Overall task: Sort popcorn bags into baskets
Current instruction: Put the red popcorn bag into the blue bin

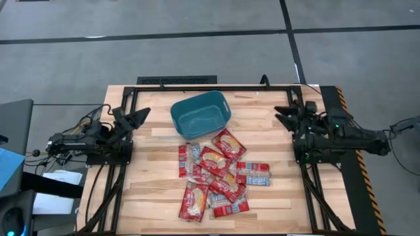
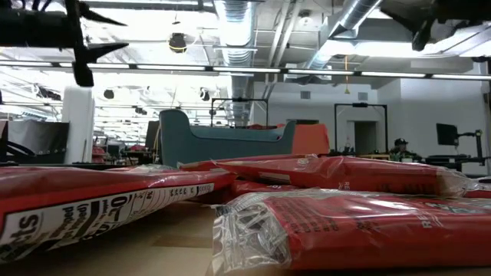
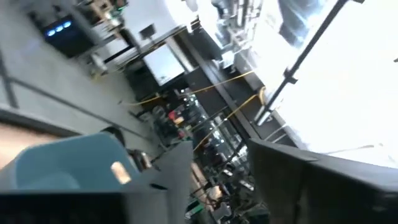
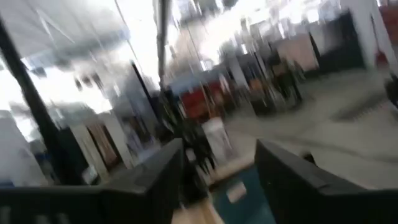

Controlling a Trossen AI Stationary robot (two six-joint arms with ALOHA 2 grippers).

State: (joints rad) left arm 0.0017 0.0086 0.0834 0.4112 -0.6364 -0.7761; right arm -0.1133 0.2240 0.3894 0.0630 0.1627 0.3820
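**Stock entry: popcorn packets loose on worktop, tub empty, both arms moving**

Left hand [image 1: 143, 115]: at the 9 o'clock edge of the worktop [image 1: 151, 190], raised, fingers partly open, holding nothing. Well apart from the packets.

Basket [image 1: 200, 113]: one teal tub at about 12 o'clock, upright, nothing visible inside. Its long axis runs across the worktop with a slight tilt, the right end toward the rear. The nearest packet lies just beside its front right corner.

Popcorn bags [image 1: 218, 174]: about nine red foil packets in a loose heap from centre toward 6 o'clock, all outside the tub, several overlapping. No common heading. The packet on the pile's left [image 1: 189, 161] has its long axis running 12 to 6; the packet at the front left [image 1: 193, 200] likewise, slightly tilted; the packet at the right [image 1: 253, 174] lies 9 to 3; the packet nearest the tub [image 1: 229, 144] lies diagonally, about 10 to 4.

Handling, judged: light, thin, limp pouches with a slick foil skin and crimped clear end seals. Likely to sag and slide against each other when lifted. Best taken across the short width near the middle, or on a free overhanging end; uppermost and outlying packets first, as buried ones may drag neighbours.

Right hand [image 1: 282, 115]: at the 3 o'clock edge, raised, fingers parted, empty. Well apart from the packets.
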